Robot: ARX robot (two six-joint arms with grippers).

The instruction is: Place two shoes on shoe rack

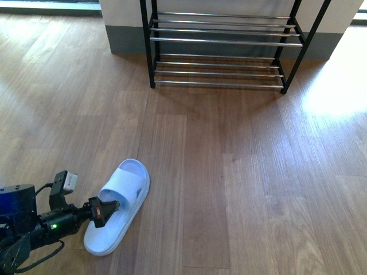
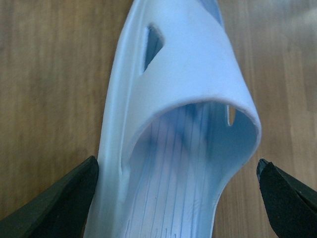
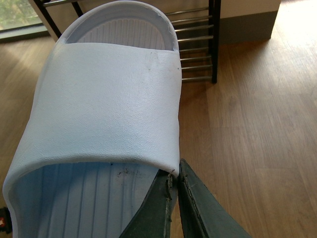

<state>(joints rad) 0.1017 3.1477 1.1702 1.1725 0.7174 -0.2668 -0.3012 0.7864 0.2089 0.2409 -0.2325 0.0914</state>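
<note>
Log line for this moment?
left end effector: open, straddling floor slide | right end effector: shut on second slide | rack: no shoes visible

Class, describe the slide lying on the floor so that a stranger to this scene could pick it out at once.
Start at the black-framed shoe rack against the far wall, then come back across the wooden floor toward the robot's left side. There lies a pale blue moulded slide with a broad strap, the left gripper open around it. The other slide is pinched in the right gripper.
</note>
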